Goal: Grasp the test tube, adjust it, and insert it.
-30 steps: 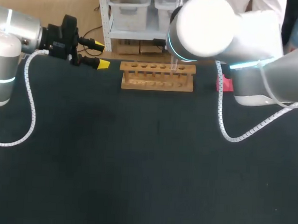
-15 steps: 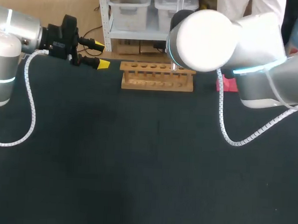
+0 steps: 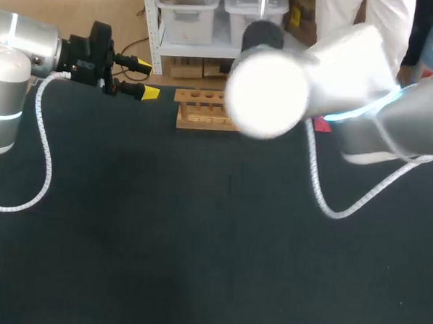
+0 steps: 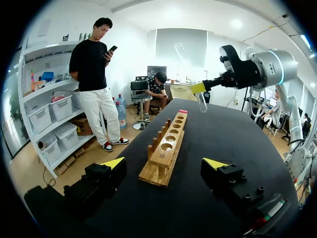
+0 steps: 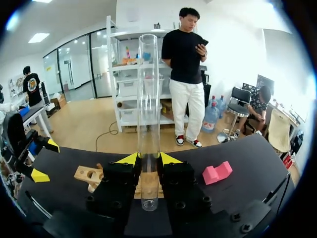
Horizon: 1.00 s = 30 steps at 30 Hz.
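Observation:
A clear glass test tube (image 5: 147, 99) stands upright between the yellow-tipped fingers of my right gripper (image 5: 148, 158), which is shut on its lower part. In the left wrist view the right gripper (image 4: 199, 88) holds the test tube (image 4: 202, 103) slightly tilted in the air, above and beyond the far end of the wooden rack (image 4: 166, 148). In the head view only the tube's top (image 3: 263, 5) shows behind my right arm. The rack (image 3: 201, 109) lies at the table's back. My left gripper (image 3: 147, 77) stands open left of the rack, empty.
A pink block (image 5: 216, 172) lies on the dark table (image 3: 162, 232) to the right of the rack. My right arm's large white joint (image 3: 267, 92) covers the rack's right half in the head view. A white coiled cable (image 3: 323, 197) hangs from that arm.
The tube has stayed at about the same height. My right arm's big joint has swung left and now hides the rack's right half. The left arm has kept still.

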### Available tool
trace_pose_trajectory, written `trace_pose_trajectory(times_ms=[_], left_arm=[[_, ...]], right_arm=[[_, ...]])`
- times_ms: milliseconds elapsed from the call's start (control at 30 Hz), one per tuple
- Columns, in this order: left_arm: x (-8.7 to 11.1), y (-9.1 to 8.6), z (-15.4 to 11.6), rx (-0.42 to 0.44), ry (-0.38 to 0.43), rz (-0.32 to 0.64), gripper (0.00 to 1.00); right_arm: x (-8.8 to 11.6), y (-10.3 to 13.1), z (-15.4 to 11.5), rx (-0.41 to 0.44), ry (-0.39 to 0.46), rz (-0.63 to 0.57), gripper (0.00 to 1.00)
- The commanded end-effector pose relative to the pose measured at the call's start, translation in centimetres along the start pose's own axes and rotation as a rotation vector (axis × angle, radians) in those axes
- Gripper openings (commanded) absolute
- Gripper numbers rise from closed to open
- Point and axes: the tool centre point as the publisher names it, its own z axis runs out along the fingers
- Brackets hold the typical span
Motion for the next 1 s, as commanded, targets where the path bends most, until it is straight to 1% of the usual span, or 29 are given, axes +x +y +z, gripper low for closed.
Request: trace_pose_trajectory(times_ms=[33, 167, 300, 533, 800, 1000], left_arm=[[0.0, 0.1, 0.0, 0.001, 0.0, 0.0, 1.0], [0.0, 0.1, 0.0, 0.001, 0.0, 0.0, 1.0], [0.0, 0.1, 0.0, 0.001, 0.0, 0.0, 1.0], [0.0, 0.1, 0.0, 0.001, 0.0, 0.0, 1.0], [0.0, 0.1, 0.0, 0.001, 0.0, 0.0, 1.0], [0.0, 0.1, 0.0, 0.001, 0.0, 0.0, 1.0]], right_arm=[[0.9, 1.5, 0.7, 0.058, -0.112, -0.003, 0.0], [0.9, 2.3, 1.4, 0.06, -0.167, 0.033, 0.0], [0.6, 2.4, 1.9, 0.079, -0.218, 0.066, 0.0], [-0.1, 2.2, 2.2, 0.087, -0.266, 0.089, 0.0], [-0.5, 1.1, 2.6, 0.087, -0.283, 0.079, 0.0], [-0.7, -0.2, 3.7, 0.088, -0.289, 0.06, 0.0]])
